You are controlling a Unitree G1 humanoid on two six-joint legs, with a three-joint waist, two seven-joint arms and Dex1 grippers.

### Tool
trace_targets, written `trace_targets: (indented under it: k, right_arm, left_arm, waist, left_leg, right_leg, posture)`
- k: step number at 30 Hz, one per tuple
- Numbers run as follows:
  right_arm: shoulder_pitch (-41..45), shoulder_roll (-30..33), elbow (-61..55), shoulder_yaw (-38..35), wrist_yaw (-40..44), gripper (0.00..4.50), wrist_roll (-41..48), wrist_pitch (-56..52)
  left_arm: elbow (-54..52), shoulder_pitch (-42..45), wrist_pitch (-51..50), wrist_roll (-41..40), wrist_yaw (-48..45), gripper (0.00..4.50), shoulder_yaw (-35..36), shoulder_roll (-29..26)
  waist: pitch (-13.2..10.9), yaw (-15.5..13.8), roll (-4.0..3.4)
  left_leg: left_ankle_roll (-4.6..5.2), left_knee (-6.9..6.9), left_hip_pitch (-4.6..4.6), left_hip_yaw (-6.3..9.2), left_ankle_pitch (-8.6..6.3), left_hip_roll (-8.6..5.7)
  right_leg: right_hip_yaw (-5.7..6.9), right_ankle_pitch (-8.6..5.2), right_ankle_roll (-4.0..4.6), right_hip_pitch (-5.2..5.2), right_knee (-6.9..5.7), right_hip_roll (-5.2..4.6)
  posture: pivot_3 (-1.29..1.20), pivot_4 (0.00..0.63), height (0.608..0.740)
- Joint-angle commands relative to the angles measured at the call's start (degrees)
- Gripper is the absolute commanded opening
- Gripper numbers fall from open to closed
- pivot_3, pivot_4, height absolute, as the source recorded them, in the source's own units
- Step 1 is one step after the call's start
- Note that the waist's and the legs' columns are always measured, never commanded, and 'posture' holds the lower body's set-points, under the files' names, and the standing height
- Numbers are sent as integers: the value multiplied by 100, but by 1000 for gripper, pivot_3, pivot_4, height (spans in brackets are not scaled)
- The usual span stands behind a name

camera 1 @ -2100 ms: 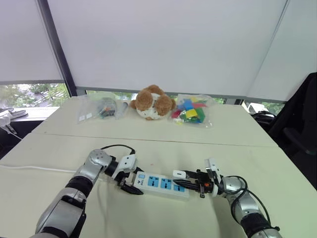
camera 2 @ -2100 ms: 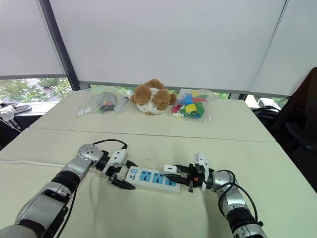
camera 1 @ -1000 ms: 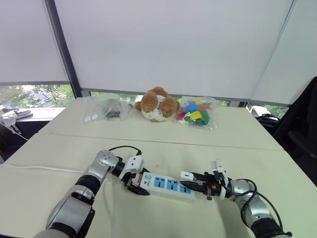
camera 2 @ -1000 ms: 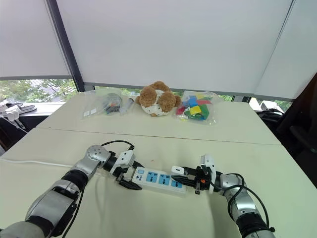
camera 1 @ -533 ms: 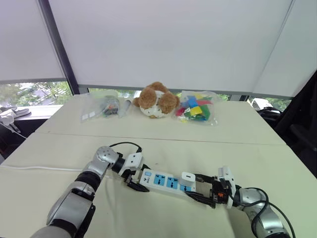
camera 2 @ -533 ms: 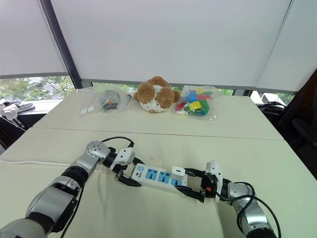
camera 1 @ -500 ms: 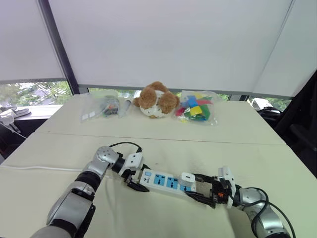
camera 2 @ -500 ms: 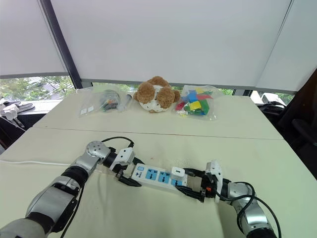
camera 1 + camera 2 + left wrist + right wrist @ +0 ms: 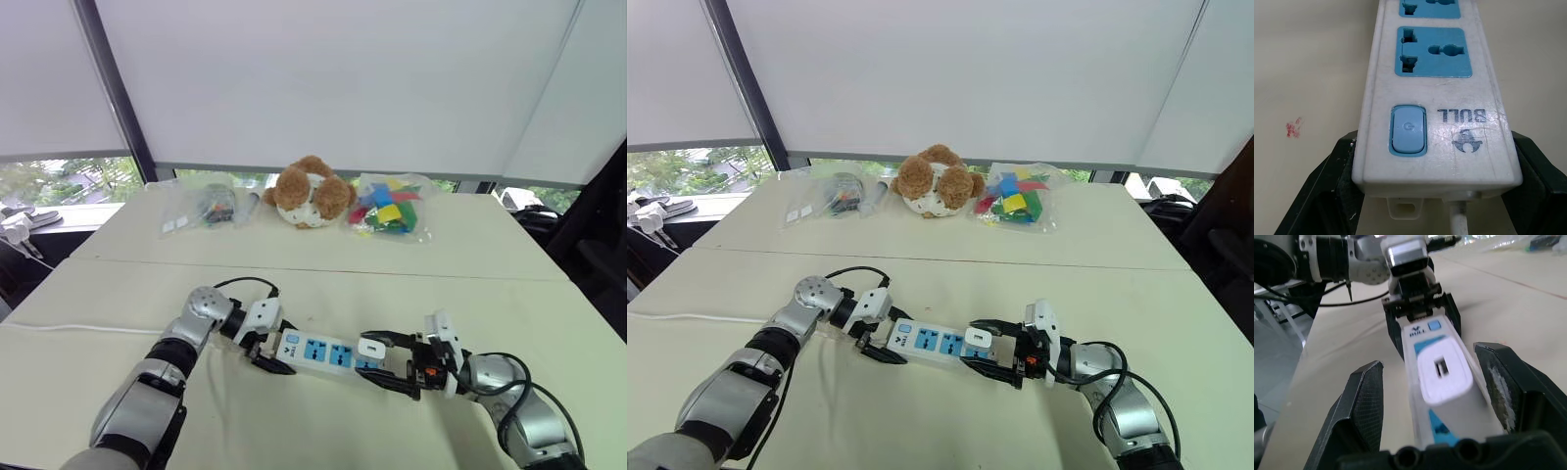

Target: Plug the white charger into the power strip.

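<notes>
Room: white blinds [image 9: 323, 78] hang behind a big cream table [image 9: 323, 294].
Right claw: the right gripper [image 9: 380, 359] is low and right of the middle in the head views. It is wide open. Its two black fingers [image 9: 1364, 406] sit one on each side of the white charger [image 9: 370, 347], with a gap on both sides.
Charger: it stands on top of the power strip [image 9: 318, 352], at the end nearest the right claw.
Left claw: the left gripper [image 9: 272, 356] is low and left of the middle. It is closed on the other end of the strip, and its fingers hug both sides by the blue switch [image 9: 1408, 129].
Strip: it is white with blue sockets and lies flat on the table between the two claws.
Cord: a white cord [image 9: 78, 330] runs across the table to the left edge.
Far side: a teddy bear [image 9: 312, 191] sits in the upper middle. A bag of coloured blocks [image 9: 387, 211] is just to its right and a clear bag [image 9: 201, 208] is to its left.
</notes>
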State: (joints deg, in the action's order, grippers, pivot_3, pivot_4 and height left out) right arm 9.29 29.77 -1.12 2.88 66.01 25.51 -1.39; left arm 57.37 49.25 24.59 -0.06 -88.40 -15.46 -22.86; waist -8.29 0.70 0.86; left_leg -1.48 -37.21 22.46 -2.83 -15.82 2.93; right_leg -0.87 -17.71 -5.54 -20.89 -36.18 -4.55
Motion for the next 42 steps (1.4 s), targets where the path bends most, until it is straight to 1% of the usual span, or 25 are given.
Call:
trace_targets:
  k: [1,4,5,6,10,14,15,18,23,28,33,38,42]
  right_arm:
    - [147,-27,-202,-63,-95,2359,16,-2]
    - [201,-22,-56,-25,-96,830,-69,30]
    - [249,-13,50,8,-94,797,-131,21]
    - [295,-12,148,35,-75,797,-189,56]
    - [464,39,402,82,50,797,-266,15]
    - [665,217,729,274,401,797,-435,-60]
    - [740,242,871,317,463,797,-492,-57]
    - [983,364,1242,486,765,797,-511,-364]
    - [1264,295,1767,540,908,797,-503,-695]
    - [1409,238,2213,677,972,797,-686,-683]
    - [1452,195,2415,909,923,797,-886,-766]
    - [1452,178,2536,1050,723,797,-1037,-872]
    - [1582,162,2703,1092,729,797,-1041,-934]
  left_arm:
    - [183,-15,26,244,158,3063,-60,-78]
    - [197,-13,41,246,160,3063,-57,-61]
    - [202,-8,51,246,169,3063,-55,-47]
    - [27,-50,-163,243,174,3063,-54,-49]
    - [181,5,30,249,176,3063,-39,-15]
    - [184,23,38,248,153,3063,-27,-20]
    - [8,-18,-172,242,135,3063,-32,-36]
    - [96,12,-34,254,80,3063,-51,-33]
    - [136,7,35,292,55,3063,-77,-47]
    - [68,-79,48,284,58,3063,-69,-63]
    - [59,-103,25,278,103,3063,-48,-78]
    - [49,-135,12,268,150,3063,-33,-71]
    - [56,-145,14,275,184,3063,-41,-45]
  waist:
    - [0,-1,0]
    - [-1,-2,1]
    - [-1,-1,2]
    - [-1,-1,1]
    - [-2,3,2]
    - [-1,3,3]
    - [0,3,2]
    - [0,4,2]
    - [4,5,9]
    - [12,10,17]
    - [27,38,33]
    - [33,48,41]
    - [43,53,52]
  left_leg:
    - [0,0,0,0,0,0]
    - [0,0,0,-1,0,-2]
    - [0,0,0,-1,0,-2]
    - [0,0,0,-1,0,-2]
    - [0,-3,0,-7,1,-3]
    - [0,-4,-2,-3,1,-2]
    - [0,-5,-3,-2,1,-2]
    - [0,-5,-4,-2,1,-2]
    - [0,-5,-6,2,1,-1]
    - [0,-5,-14,11,1,0]
    - [0,-4,-26,19,1,4]
    - [-1,9,-62,18,0,11]
    - [-2,24,-103,11,-1,30]
  right_leg:
    - [0,2,-4,0,0,1]
    - [-2,4,-16,-1,0,3]
    - [-2,4,-19,-2,0,5]
    - [-2,4,-20,-2,0,7]
    - [-6,8,-31,0,1,14]
    - [-7,9,-34,1,0,17]
    - [-7,10,-34,2,0,18]
    - [-7,10,-34,2,0,18]
    - [-8,10,-34,5,0,18]
    - [-8,9,-32,13,-1,15]
    - [-8,6,-25,21,-1,14]
    - [-10,0,-14,46,0,2]
    - [-18,-1,-10,61,7,-10]
  posture:
    - [0,150,739]
    - [0,150,739]
    - [0,150,739]
    - [0,150,739]
    - [0,150,739]
    - [0,150,739]
    - [0,150,739]
    - [0,150,739]
    - [0,150,739]
    - [0,150,739]
    - [0,150,739]
    - [0,150,739]
    - [0,150,739]
